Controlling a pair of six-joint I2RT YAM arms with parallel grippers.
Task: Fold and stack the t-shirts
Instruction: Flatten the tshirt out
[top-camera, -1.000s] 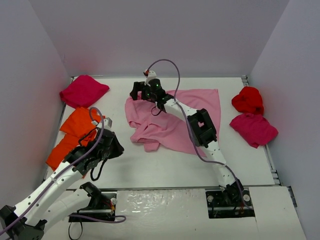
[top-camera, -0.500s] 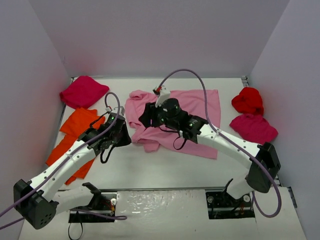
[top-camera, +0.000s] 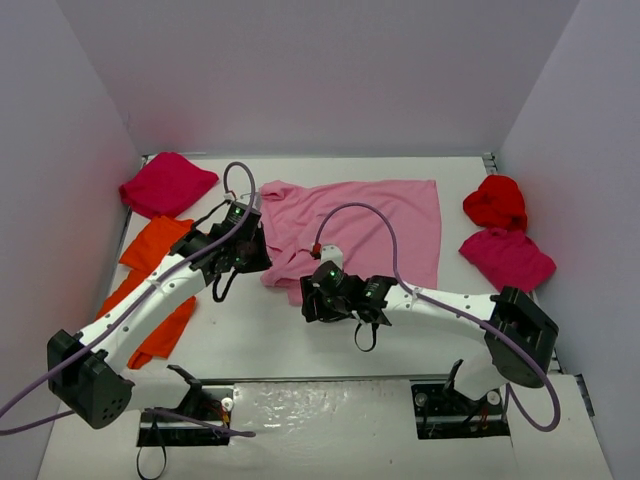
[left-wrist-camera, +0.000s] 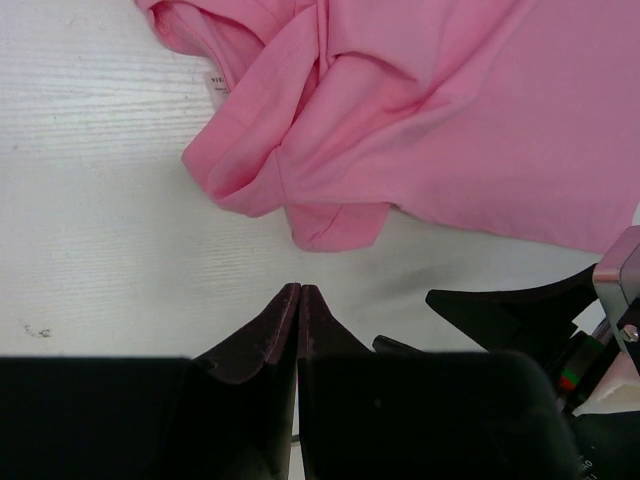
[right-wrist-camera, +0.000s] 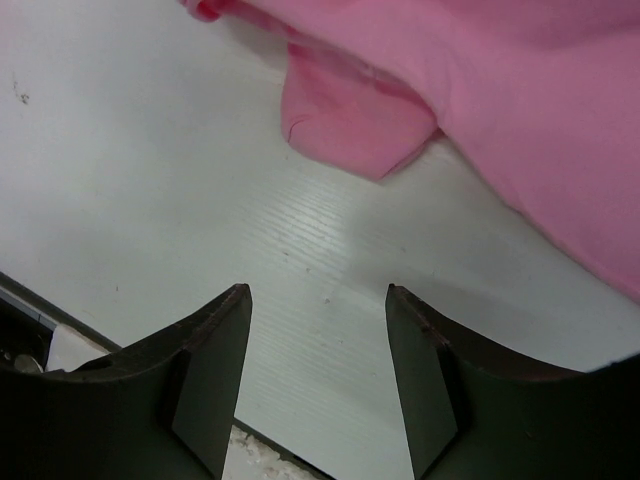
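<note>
Right wrist view: the right claw (right-wrist-camera: 317, 300) stands partly open and empty over bare tabletop (right-wrist-camera: 120, 180). The light pink t-shirt (right-wrist-camera: 520, 90) fills the upper right of the frame, its bunched corner just ahead. In the top external view the left claw (top-camera: 256, 248), shut and empty, sits beside the shirt's left edge. The right claw looks nearer that corner.

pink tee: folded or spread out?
Spread out, not folded. The pink t-shirt lies mostly flat on the table; only its left side is bunched and creased, as the left wrist view shows.
</note>
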